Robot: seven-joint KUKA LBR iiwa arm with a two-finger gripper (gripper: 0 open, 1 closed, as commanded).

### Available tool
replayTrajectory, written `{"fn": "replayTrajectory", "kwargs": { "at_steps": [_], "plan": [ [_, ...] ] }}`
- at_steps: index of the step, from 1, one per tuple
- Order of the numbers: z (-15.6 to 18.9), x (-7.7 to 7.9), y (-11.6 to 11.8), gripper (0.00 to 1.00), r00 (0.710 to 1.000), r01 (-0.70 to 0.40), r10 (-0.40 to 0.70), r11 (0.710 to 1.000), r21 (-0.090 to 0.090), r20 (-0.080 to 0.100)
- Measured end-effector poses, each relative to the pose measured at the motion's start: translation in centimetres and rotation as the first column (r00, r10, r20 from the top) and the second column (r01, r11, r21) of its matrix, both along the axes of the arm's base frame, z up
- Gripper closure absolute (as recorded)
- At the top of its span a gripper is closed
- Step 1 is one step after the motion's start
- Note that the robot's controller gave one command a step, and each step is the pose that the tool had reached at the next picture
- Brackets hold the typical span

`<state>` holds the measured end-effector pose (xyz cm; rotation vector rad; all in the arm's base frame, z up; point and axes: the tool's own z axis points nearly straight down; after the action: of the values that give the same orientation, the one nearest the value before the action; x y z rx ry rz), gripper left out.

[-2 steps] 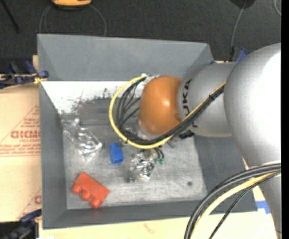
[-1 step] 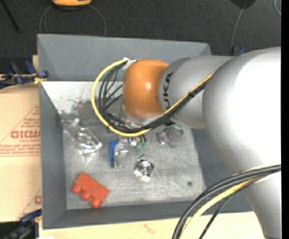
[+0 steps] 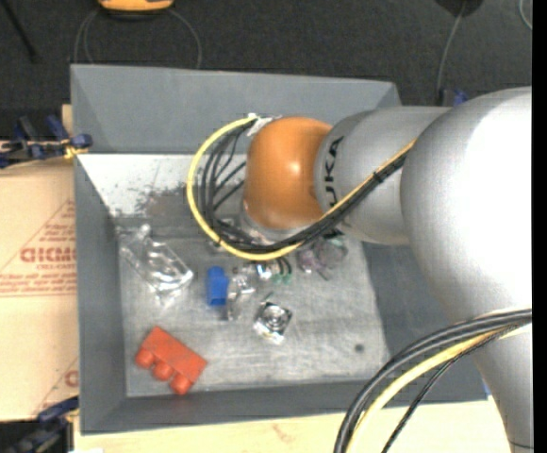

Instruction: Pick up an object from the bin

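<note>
My gripper reaches down from under the orange cover into the middle of the bin. Its tip is right beside a small blue block, which lies on the bin floor just to its left. A small shiny silver and clear piece lies a little below and to the right of the tip. Some small green and purple bits lie to the right, partly hidden by the arm. Whether anything sits in the gripper is hidden.
A crumpled clear plastic piece lies at the left of the bin. A red studded brick sits near the front left corner. The arm and its cables cover the bin's back and right side.
</note>
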<state>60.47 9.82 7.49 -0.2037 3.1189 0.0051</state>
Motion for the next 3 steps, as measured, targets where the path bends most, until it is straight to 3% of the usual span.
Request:
{"fn": "replayTrajectory", "kwargs": {
  "at_steps": [1, 2, 3],
  "plan": [
    [0.23, 0.22, 0.06, 0.00, 1.000, 0.002, -0.002, 1.000, -0.001, -0.008],
    [0.05, -0.63, 0.54, 0.00, 0.999, 0.049, -0.049, 0.999, 0.000, 0.004],
    [0.27, -0.47, 0.55, 1.00, 0.999, 0.050, -0.050, 0.999, 0.002, 0.009]
  ]
}}
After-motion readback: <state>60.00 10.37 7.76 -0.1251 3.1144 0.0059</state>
